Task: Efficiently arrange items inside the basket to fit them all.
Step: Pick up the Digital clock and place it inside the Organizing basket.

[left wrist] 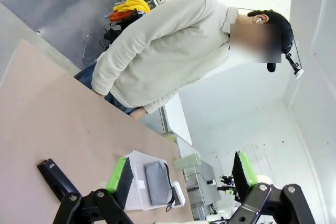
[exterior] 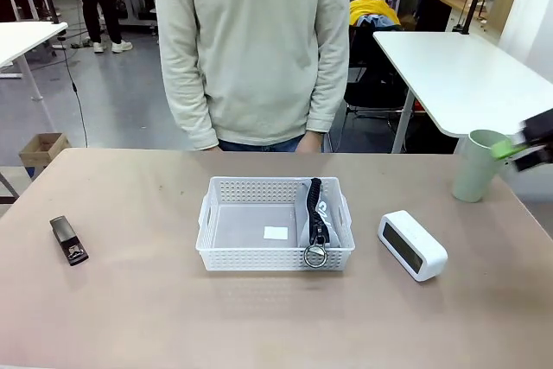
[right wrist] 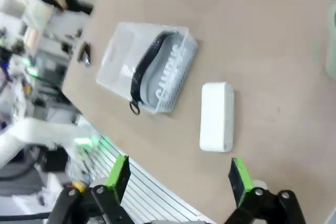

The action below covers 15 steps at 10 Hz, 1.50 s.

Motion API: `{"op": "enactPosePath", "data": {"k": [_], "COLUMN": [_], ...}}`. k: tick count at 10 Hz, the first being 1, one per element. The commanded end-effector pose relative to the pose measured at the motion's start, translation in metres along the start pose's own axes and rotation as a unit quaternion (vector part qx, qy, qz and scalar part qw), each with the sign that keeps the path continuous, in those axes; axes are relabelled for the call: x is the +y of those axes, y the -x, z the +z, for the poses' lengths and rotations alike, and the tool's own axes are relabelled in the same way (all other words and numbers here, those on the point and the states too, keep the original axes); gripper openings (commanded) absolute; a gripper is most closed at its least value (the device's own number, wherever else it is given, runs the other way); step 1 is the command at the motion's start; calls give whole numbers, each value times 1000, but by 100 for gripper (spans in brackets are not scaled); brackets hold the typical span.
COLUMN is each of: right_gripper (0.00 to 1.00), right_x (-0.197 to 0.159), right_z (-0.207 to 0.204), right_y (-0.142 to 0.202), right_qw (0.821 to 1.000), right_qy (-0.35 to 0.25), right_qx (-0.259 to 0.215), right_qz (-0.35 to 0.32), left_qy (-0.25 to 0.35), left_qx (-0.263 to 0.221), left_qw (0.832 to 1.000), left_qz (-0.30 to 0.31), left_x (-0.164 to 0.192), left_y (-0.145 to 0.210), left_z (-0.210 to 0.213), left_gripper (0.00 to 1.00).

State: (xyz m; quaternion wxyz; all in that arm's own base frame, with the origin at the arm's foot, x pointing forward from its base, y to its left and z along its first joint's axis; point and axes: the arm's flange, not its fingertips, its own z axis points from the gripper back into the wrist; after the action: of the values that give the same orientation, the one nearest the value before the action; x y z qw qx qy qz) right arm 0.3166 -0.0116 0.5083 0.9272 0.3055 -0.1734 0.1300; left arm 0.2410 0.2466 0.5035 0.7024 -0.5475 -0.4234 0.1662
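Observation:
The white lattice basket (exterior: 216, 213) sits mid-table. The grey "CAMPUS" pouch (exterior: 316, 213) stands on edge along its right side, and the pouch's ring hangs over the near rim. The white box with a screen (exterior: 412, 244) lies to the right of the basket. The black stapler (exterior: 68, 240) lies far left. The pale green cup (exterior: 477, 166) stands upright at the far right, and my right gripper (exterior: 517, 148) hovers beside it. In the right wrist view, that gripper (right wrist: 179, 174) is open high above the white box (right wrist: 217, 116) and the basket (right wrist: 118, 59). My left gripper (left wrist: 181, 171) is open and empty, outside the front view.
A person in a pale sweater (exterior: 251, 41) stands at the far table edge, hands down by their sides. A white sticker (exterior: 276, 232) lies on the basket floor. Bare tabletop surrounds the basket. Another white table (exterior: 467, 66) stands behind on the right.

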Motion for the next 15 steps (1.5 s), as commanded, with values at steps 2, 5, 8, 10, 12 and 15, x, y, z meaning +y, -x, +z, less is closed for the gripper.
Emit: {"op": "enactPosePath", "data": {"k": [2,5,8,10,12,15], "right_gripper": [100,100,100,100,100,100], "right_x": [36,46,90,95,87,89], "right_z": [-64,-60,-130,-148,-152,-163], "right_y": [10,-9,-18,-23,-23,-14], "right_qw": [994,995,922,916,919,910], "right_qy": [50,46,323,334,320,363], "right_qx": [71,72,199,177,155,156], "right_qz": [61,60,-77,-133,-170,-127], "left_qy": [11,11,11,11,11,11], "left_qx": [-4,-4,-4,-4,-4,-4], "left_qw": [1000,1000,1000,1000,1000,1000], "left_qz": [-13,-13,-13,-13,-13,-13], "left_x": [0,0,0,0,0,0], "left_y": [-1,-1,-1,-1,-1,-1], "left_z": [0,0,0,0,0,0], "left_gripper": [100,100,100,100,100,100]}}
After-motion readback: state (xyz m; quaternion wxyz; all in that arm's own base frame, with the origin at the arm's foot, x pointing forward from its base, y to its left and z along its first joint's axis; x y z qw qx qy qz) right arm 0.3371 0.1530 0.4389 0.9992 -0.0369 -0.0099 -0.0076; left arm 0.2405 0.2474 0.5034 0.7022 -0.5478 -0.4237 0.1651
